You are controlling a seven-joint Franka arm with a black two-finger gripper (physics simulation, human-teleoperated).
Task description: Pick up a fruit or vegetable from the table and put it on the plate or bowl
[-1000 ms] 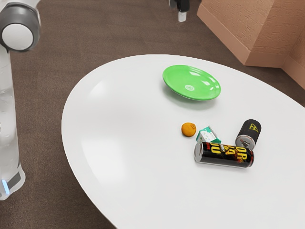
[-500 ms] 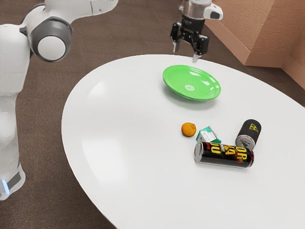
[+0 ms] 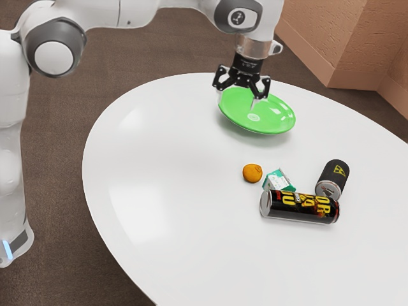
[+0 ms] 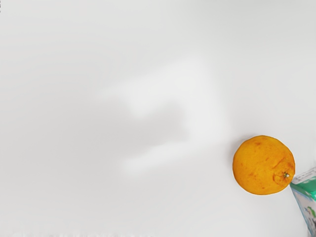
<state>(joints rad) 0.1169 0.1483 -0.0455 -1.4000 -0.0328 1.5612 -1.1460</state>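
Our jaws hang spread wide and empty above the white table (image 3: 159, 185), showing against the rim of the green plate (image 3: 277, 118) in the exterior view. The orange (image 3: 253, 172) rests on the table well below them and off to one side of the hand's line, just beside a green-and-white carton (image 3: 281, 181). We judge the coming move needs a sideways shift before the drop. It is round with no long axis, dimpled deep-orange skin, its small stem facing the carton.
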